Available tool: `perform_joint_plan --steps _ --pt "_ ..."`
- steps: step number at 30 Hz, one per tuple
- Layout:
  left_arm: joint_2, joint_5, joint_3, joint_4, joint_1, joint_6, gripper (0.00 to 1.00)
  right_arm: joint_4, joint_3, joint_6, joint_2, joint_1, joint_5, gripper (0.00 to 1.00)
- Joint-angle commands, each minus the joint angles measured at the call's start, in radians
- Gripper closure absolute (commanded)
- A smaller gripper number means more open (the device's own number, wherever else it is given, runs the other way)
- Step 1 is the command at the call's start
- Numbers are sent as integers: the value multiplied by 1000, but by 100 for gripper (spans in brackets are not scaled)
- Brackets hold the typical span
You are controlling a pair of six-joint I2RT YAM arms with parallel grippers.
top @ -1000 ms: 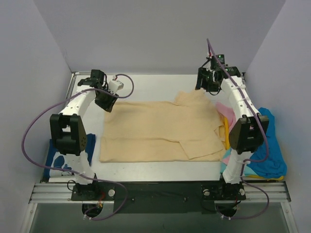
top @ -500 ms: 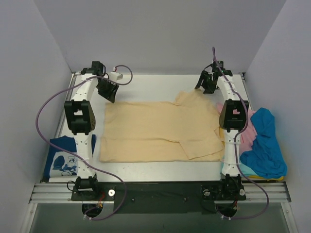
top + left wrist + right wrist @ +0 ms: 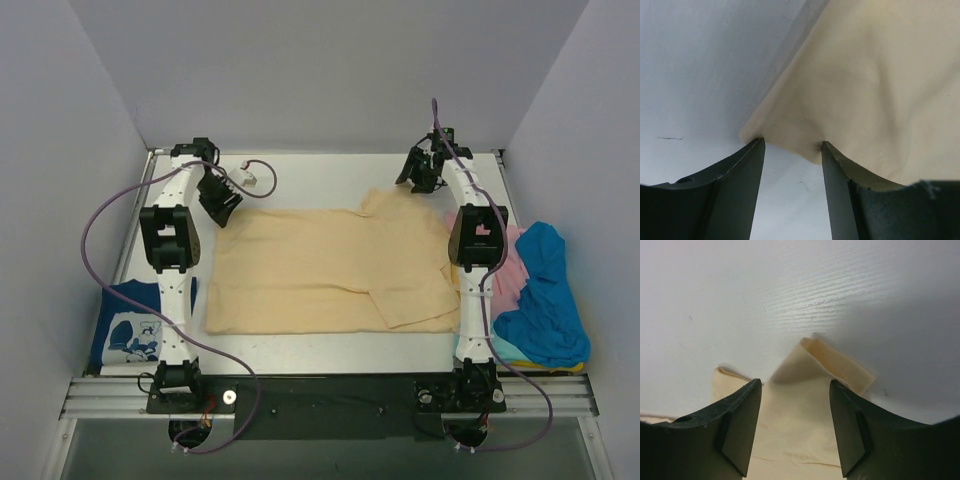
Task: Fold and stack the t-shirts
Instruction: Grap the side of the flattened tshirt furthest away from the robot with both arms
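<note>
Wrist views reveal left end effector (image 3: 792,142) and right end effector (image 3: 795,382) spread at tan t-shirt (image 3: 880,75) corners.

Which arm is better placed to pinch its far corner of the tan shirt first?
Left, probably. The left gripper, jaws open, brackets a corner of the tan shirt right at its tips. The right gripper is open too, but the folded flap lies beyond its jaws.
</note>
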Motion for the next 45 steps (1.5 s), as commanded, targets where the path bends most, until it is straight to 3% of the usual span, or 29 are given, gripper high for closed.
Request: perform_joint_plan --steps 1,6,10,15,19,22,29,34,35,45 --pt "5 11 82 55 4 15 41 32 -5 -34 -127 0 103 44" --pt "8 93 87 79 2 -45 39 30 -46 32 -120 -4 174 36" --pt "20 119 87 47 4 -59 39 -37 -23 139 -35 -40 111 30" --pt "55 102 114 50 4 -109 39 -43 15 193 46 -35 37 30" --pt "57 151 153 56 43 -149 39 -17 38 184 69 -29 -16 36" --pt "29 175 143 76 45 -161 39 12 35 184 74 -26 -68 51" --pt "3 232 140 111 66 -207 39 92 15 187 61 -14 -170 57" --pt "15 211 142 111 68 -195 38 102 -8 189 29 -15 -182 97" --pt "17 206 140 107 68 -187 38 105 -23 184 11 -18 -182 100" --pt "55 93 151 131 56 -22 29 138 -135 160 -147 -21 -219 100"
